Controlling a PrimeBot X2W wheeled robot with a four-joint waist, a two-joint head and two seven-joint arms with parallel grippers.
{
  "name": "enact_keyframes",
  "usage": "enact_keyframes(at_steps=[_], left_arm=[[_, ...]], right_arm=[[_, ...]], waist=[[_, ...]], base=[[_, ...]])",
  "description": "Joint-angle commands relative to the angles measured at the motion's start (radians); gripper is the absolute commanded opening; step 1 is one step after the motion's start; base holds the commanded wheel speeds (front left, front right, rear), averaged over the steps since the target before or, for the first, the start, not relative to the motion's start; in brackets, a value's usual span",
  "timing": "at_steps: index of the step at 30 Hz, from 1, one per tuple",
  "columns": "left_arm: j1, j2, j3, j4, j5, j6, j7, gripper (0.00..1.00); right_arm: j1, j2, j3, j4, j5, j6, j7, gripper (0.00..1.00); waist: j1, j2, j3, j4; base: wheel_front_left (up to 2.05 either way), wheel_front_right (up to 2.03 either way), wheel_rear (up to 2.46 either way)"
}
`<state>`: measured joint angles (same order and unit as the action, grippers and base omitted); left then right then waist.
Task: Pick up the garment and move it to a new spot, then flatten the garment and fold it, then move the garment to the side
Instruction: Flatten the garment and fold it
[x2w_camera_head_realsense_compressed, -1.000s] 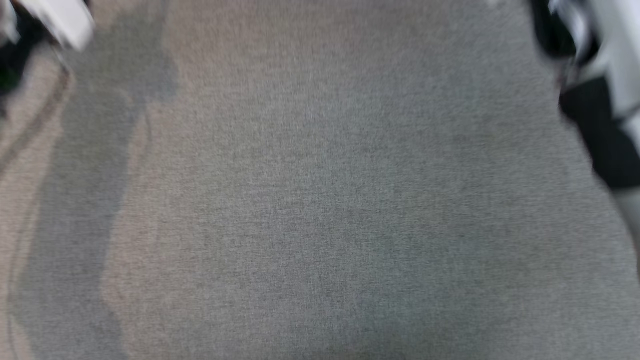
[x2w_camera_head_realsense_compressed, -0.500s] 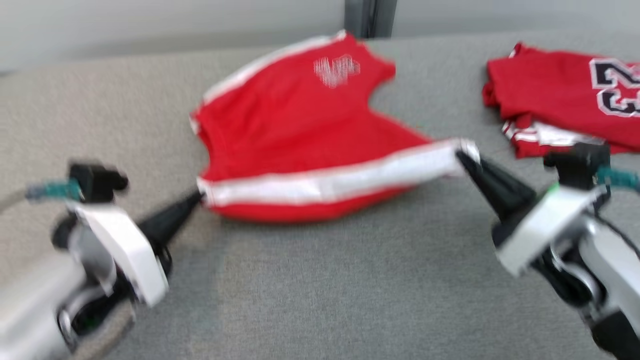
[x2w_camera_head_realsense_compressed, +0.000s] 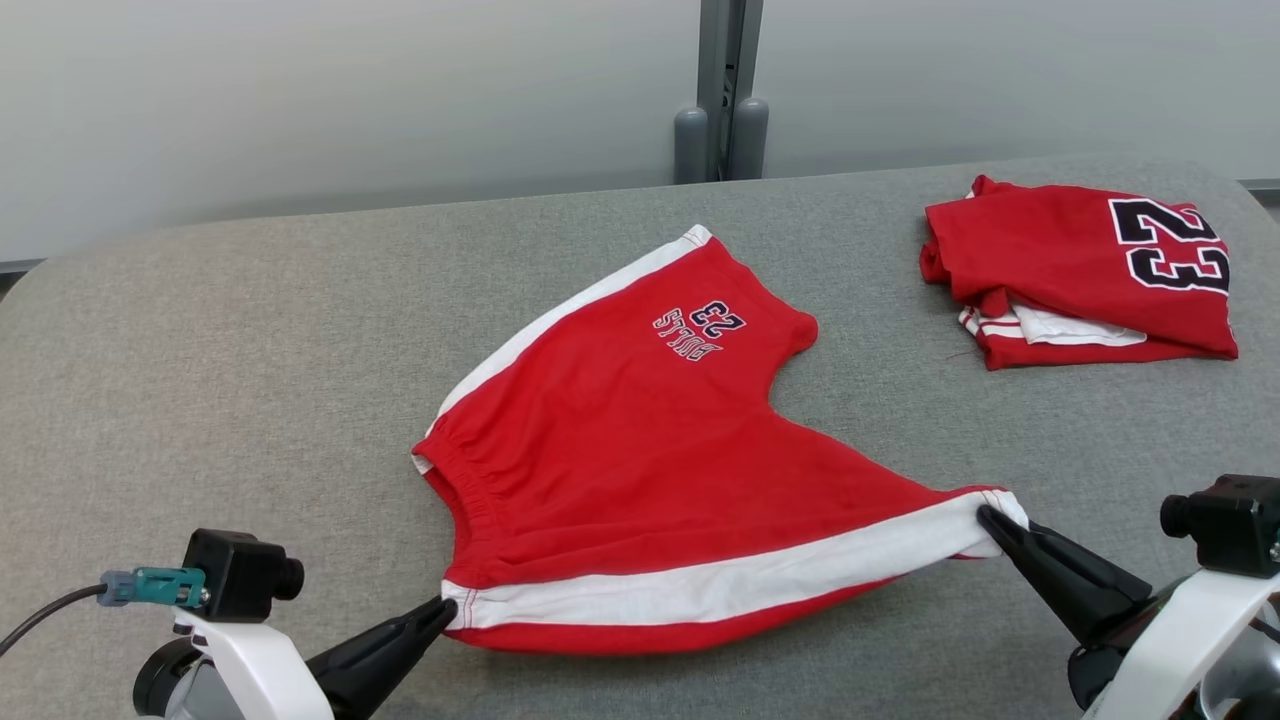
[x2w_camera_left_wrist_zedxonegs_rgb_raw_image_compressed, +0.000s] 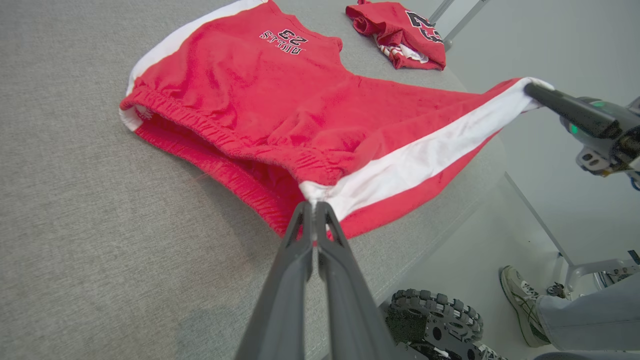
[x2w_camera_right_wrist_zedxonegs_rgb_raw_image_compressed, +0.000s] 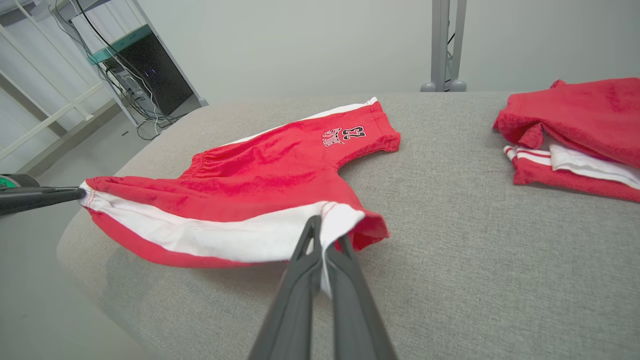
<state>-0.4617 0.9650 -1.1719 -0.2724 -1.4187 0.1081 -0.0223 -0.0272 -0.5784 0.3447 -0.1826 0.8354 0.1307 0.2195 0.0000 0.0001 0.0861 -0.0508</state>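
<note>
Our left pincer (x2w_camera_head_realsense_compressed: 440, 607) is clenched, its two dark fingers pressed together on the waistband corner of a pair of red shorts (x2w_camera_head_realsense_compressed: 640, 440) made of soft knit cloth, just where a broad white side stripe meets the gathered elastic. Our right pincer (x2w_camera_head_realsense_compressed: 985, 515) is likewise clamped tight, gripping the other end of that same stripe at the hem of the leg. The stripe runs taut from one set of fingertips to the other, and this near edge looks lifted a little off the surface. Ahead of both pincers the rest of the shorts lies spread on the grey fabric-covered table (x2w_camera_head_realsense_compressed: 200, 330), the far leg pointing away from us and bearing dark lettering and the number 23. Further ahead of the right pincer, well apart from the shorts, we see a folded red jersey with a large dark 23 (x2w_camera_head_realsense_compressed: 1060, 260), white and red striped trim showing at its near edge. Beyond the table's far edge, ahead and between the two pincers, a grey metal post (x2w_camera_head_realsense_compressed: 722, 90) stands against a pale wall. Below the left pincer, past the table's edge, we see a knobbly black wheel (x2w_camera_left_wrist_zedxonegs_rgb_raw_image_compressed: 435, 320) and a person's shoe (x2w_camera_left_wrist_zedxonegs_rgb_raw_image_compressed: 517, 295).
</note>
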Motion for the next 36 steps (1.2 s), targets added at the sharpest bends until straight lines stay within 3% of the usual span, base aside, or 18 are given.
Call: enact_keyframes(at_steps=[1, 7, 13, 25, 28, 36], left_arm=[[0.000, 0.006, 0.006, -0.005, -0.001, 0.008, 0.003, 0.00], [-0.062, -0.005, 0.045, 0.031, -0.048, -0.018, 0.038, 0.00], [-0.170, -0.065, 0.123, 0.167, -0.239, -0.121, 0.162, 0.00], [-0.439, -0.192, 0.226, 0.488, -0.427, -0.211, 0.425, 0.00], [-0.516, -0.214, 0.235, 0.549, -0.436, -0.229, 0.511, 0.00], [-0.604, -0.268, 0.225, 0.636, -0.403, -0.241, 0.610, 0.00]], right_arm=[[0.011, 0.017, -0.023, -0.022, -0.027, 0.000, 0.019, 0.00], [-0.074, 0.105, -0.060, -0.030, -0.054, 0.000, 0.098, 0.00], [-0.281, 0.127, -0.062, 0.102, -0.024, 0.000, 0.146, 0.00], [-0.706, 0.154, 0.030, 0.396, 0.017, 0.000, 0.167, 0.00], [-0.845, 0.168, 0.081, 0.498, 0.009, 0.000, 0.135, 0.00], [-1.041, 0.193, 0.206, 0.693, 0.020, 0.000, 0.082, 0.00]], waist=[[0.0000, -0.0001, -0.001, 0.003], [0.0000, -0.0001, 0.033, 0.016], [0.0000, -0.0001, 0.118, 0.065], [0.0000, -0.0001, 0.325, 0.135], [0.0000, -0.0001, 0.395, 0.150], [0.0000, -0.0001, 0.460, 0.173]], base=[[0.00, 0.00, 0.00], [0.00, 0.00, 0.00], [0.00, 0.00, 0.00], [0.00, 0.00, 0.00], [0.00, 0.00, 0.00], [0.00, 0.00, 0.00]])
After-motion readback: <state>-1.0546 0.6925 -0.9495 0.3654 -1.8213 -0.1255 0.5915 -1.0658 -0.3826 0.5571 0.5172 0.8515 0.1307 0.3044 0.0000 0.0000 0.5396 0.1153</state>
